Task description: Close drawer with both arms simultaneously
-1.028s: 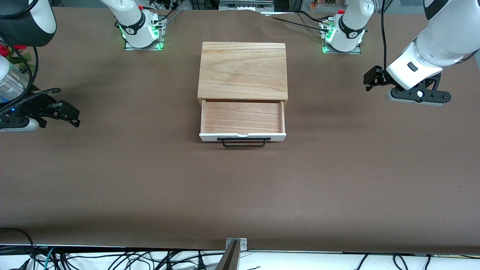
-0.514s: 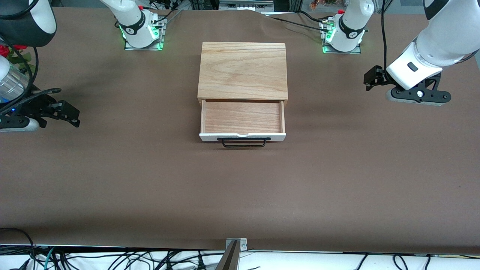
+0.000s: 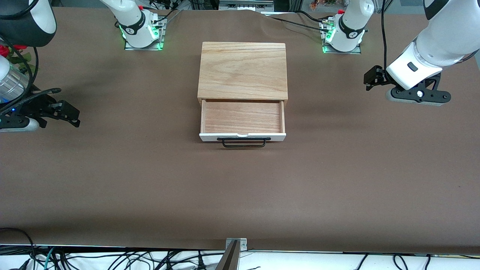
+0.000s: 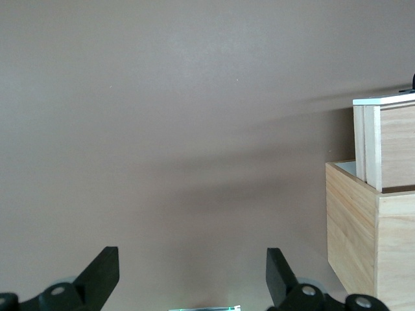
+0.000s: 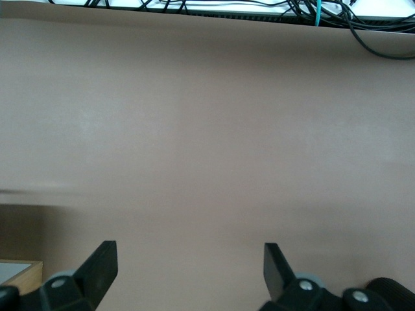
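The drawer [image 3: 242,117] stands pulled out of the light wooden casing [image 3: 243,69] at the table's middle. Its white front panel [image 3: 242,137] and black wire handle [image 3: 243,143] face the front camera, and its reddish-brown inside is bare. My left gripper [image 3: 370,80] hovers open and empty over the table toward the left arm's end, well apart from the drawer. In the left wrist view my left gripper [image 4: 192,259] is open, with the drawer's side [image 4: 395,146] and the casing [image 4: 353,227] at the edge. My right gripper [image 3: 70,113] hovers open and empty toward the right arm's end; the right wrist view [image 5: 190,256] shows bare table.
The brown table cover [image 3: 240,187] is wide around the drawer. Red flowers [image 3: 8,50] sit at the right arm's end. Cables [image 3: 112,258] and a metal bracket [image 3: 236,244] run along the edge nearest the front camera.
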Tool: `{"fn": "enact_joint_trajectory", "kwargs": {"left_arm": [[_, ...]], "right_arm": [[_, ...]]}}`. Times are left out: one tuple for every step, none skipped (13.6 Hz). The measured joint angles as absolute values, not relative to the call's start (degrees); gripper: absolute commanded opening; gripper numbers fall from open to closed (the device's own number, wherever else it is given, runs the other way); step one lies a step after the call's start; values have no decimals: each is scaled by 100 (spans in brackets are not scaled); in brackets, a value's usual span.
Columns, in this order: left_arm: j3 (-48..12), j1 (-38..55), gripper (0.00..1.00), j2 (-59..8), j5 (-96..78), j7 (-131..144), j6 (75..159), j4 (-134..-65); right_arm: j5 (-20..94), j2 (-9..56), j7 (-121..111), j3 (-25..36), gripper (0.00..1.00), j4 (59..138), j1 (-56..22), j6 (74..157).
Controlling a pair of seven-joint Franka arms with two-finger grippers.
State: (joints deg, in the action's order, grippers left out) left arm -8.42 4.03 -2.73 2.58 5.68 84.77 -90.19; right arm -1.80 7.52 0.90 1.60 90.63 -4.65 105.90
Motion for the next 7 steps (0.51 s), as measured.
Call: {"fn": "enact_joint_trajectory", "kwargs": {"left_arm": [[-842, 403, 100, -273, 258, 568, 8477, -9019], [-842, 403, 100, -273, 258, 568, 8477, -9019], [-842, 403, 100, -273, 258, 568, 8477, -9019], [-844, 403, 100, -274, 258, 567, 8477, -9019], [-858, 405, 100, -278, 256, 567, 8475, -9021], [-901, 410, 100, -298, 252, 567, 8473, -9024], [-957, 423, 100, -329, 249, 567, 8472, -9026]], "right_arm": [[-180, 752, 90, 160, 100, 9063, -465, 10590], [-180, 752, 90, 160, 100, 9063, -465, 10590], [-180, 752, 90, 160, 100, 9063, -465, 10590], [-180, 752, 90, 160, 100, 9063, -465, 10590], [-180, 752, 90, 160, 100, 9063, -465, 10590], [-180, 752, 91, 160, 100, 9063, -465, 10589], [-180, 754, 91, 160, 100, 9063, -465, 10585]]}}
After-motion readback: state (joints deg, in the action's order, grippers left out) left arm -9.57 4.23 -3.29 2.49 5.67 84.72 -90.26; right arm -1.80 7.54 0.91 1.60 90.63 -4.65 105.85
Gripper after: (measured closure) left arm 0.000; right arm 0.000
